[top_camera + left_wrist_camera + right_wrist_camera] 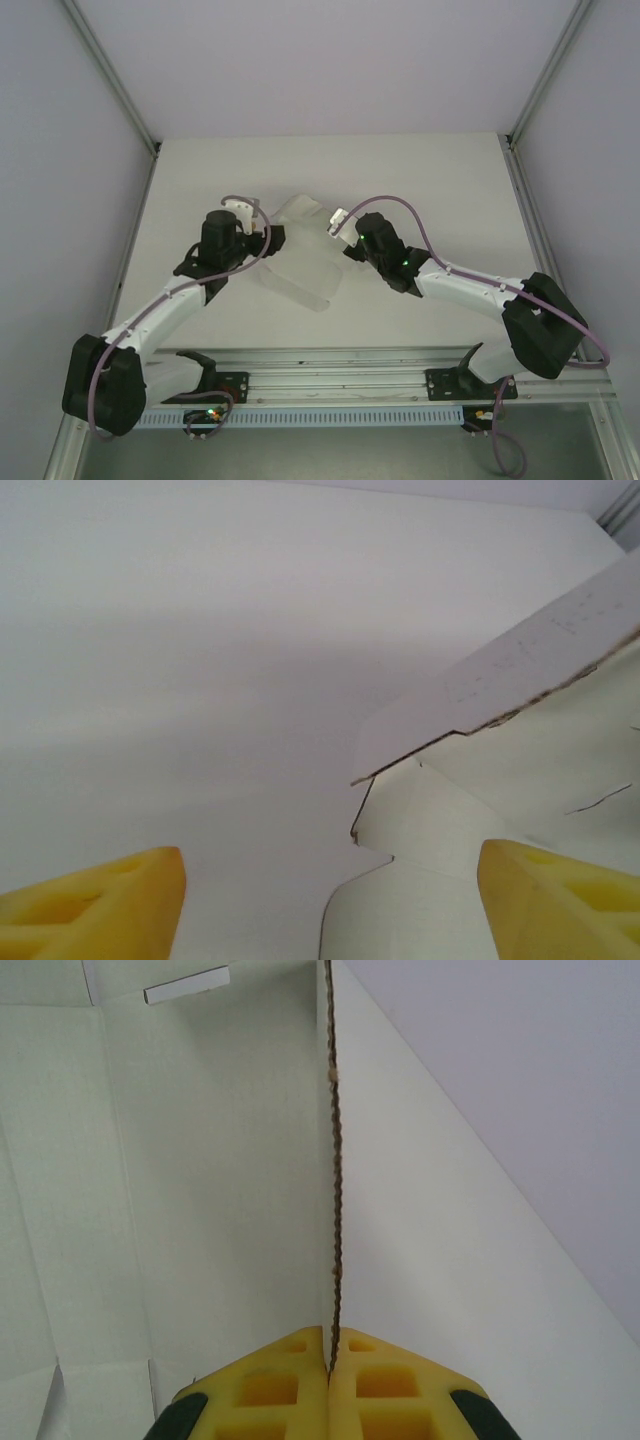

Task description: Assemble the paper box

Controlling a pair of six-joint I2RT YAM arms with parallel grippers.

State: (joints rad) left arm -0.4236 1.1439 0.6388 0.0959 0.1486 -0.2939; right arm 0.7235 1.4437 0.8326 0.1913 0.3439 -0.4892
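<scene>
The paper box [300, 265] is a flat white die-cut card sheet lying between both arms at the table's middle, one side flap raised. My right gripper [331, 1360] is shut on that raised flap [335, 1160], whose thin brown edge runs straight up from between the yellow fingers [270, 1385]. The sheet's inner face with a slot [187, 985] spreads to the left. My left gripper [330, 920] is open at the sheet's left edge [430, 880], its yellow fingers [100, 900] wide apart, the right one over the card. In the top view the left gripper [262, 222] and right gripper [335, 222] sit at the sheet's far corners.
The white table [420, 180] is walled by pale panels and aluminium posts [515, 140]. A metal rail [330, 370] carrying both arm bases runs along the near edge. Purple cables [400, 205] loop over each arm.
</scene>
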